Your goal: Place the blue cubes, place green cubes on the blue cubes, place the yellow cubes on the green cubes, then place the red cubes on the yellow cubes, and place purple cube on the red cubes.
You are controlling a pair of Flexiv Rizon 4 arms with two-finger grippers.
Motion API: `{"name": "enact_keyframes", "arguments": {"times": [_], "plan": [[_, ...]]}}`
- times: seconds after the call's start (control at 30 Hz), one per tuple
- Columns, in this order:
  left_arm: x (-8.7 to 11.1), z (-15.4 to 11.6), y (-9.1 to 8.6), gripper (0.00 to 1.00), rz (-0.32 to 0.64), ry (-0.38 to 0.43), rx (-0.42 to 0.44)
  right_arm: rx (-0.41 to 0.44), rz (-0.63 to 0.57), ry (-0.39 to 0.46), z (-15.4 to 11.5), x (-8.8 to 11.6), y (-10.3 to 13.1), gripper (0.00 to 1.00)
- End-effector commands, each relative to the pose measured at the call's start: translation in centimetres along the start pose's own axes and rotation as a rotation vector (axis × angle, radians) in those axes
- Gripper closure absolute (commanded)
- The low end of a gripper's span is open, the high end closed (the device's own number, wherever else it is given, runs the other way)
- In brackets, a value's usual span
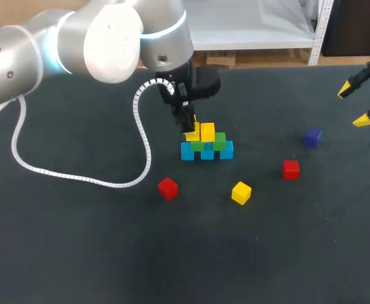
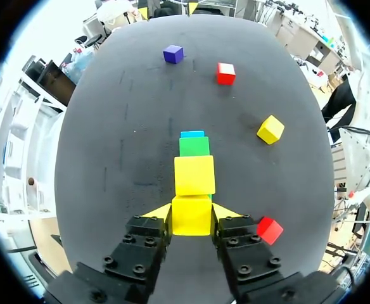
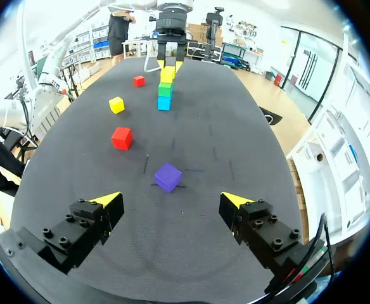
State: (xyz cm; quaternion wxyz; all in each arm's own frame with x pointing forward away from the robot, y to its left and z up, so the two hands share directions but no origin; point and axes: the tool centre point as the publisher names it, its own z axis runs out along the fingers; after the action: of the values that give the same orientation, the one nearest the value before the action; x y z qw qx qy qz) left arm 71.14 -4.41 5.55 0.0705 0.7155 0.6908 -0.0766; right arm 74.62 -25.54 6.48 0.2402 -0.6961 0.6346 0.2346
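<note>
A row of blue cubes (image 1: 206, 152) carries two green cubes (image 1: 219, 141), and one yellow cube (image 1: 208, 132) sits on the greens. My left gripper (image 1: 190, 131) is shut on a second yellow cube (image 2: 191, 215), held right beside the first yellow cube (image 2: 194, 175), over the near end of the green cubes (image 2: 194, 146). Whether it rests on them I cannot tell. My right gripper (image 3: 170, 200) hangs open and empty at the table's right side, with the purple cube (image 3: 168, 177) on the cloth ahead of it.
Loose on the dark table (image 1: 77, 253) lie a red cube (image 1: 168, 188), another red cube (image 1: 291, 169), a yellow cube (image 1: 241, 192) and the purple cube (image 1: 312, 137). A white coiled cable (image 1: 77, 177) loops across the left of the table.
</note>
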Motion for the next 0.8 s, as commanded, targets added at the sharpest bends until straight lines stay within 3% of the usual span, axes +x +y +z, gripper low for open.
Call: {"name": "enact_keyframes", "arguments": {"times": [0.03, 0.5, 0.57, 0.6, 0.63, 0.8], "plan": [[-0.1, 0.0, 0.4, 0.64, 0.003, 0.004, 0.009, 0.000, -0.001, -0.002, 0.0, 0.0, 0.0, 0.00], [-0.2, 0.0, 0.4, 0.53, 0.000, 0.002, 0.009, 0.000, -0.001, -0.002, 0.0, 0.0, 0.0, 0.00], [-0.2, -0.1, 0.4, 0.33, 0.001, 0.000, 0.011, 0.000, -0.001, -0.002, 0.0, 0.0, 0.0, 0.00], [-0.2, -0.2, 0.4, 0.08, 0.002, -0.001, 0.011, 0.000, -0.001, -0.002, 0.0, 0.0, 0.0, 0.00], [-0.2, -0.3, 0.4, 0.00, 0.003, -0.001, 0.013, 0.000, -0.001, -0.002, 0.0, 0.0, 0.0, 0.00], [-0.1, -1.2, -0.3, 0.00, 0.021, -0.018, 0.018, 0.000, -0.001, -0.002, 0.0, 0.0, 0.0, 0.00]]}}
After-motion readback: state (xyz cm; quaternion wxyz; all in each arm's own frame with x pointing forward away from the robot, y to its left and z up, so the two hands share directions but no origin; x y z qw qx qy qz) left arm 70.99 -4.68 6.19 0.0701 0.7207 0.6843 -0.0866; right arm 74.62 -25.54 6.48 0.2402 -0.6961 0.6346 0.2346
